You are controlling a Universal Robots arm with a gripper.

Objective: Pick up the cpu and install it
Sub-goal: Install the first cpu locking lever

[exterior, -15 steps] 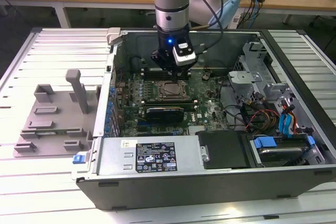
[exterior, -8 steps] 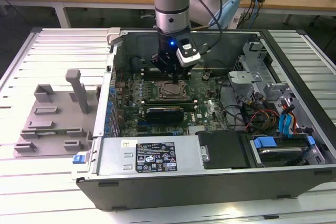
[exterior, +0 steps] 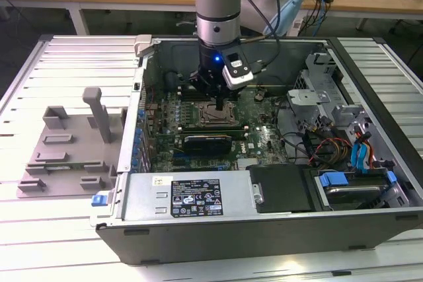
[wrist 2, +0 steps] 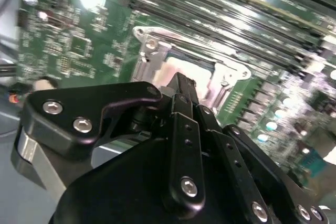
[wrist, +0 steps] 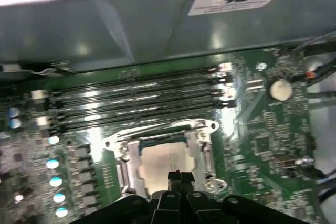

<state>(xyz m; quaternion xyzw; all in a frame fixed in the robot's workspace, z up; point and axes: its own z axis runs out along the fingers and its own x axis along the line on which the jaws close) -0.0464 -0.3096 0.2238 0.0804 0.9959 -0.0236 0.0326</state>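
Note:
The cpu (wrist: 161,160) lies flat inside the motherboard socket, its pale silver top showing within the metal socket frame (wrist: 202,129). In the second wrist view the cpu (wrist 2: 170,71) shows just beyond the fingertips. My gripper (wrist: 176,176) hangs straight over the near edge of the chip, its two black fingers (wrist 2: 181,93) pressed together with nothing seen between them. In the exterior view the gripper (exterior: 219,105) reaches down into the open computer case, right above the socket (exterior: 215,117). Whether the fingertips touch the chip cannot be told.
Memory slots (wrist: 142,95) run beside the socket, with the case wall (wrist: 157,24) behind them. A grey fixture tray (exterior: 66,153) lies outside the case at the exterior view's left. A power supply (exterior: 192,196), a drive cage (exterior: 330,97) and loose cables (exterior: 324,146) crowd the case.

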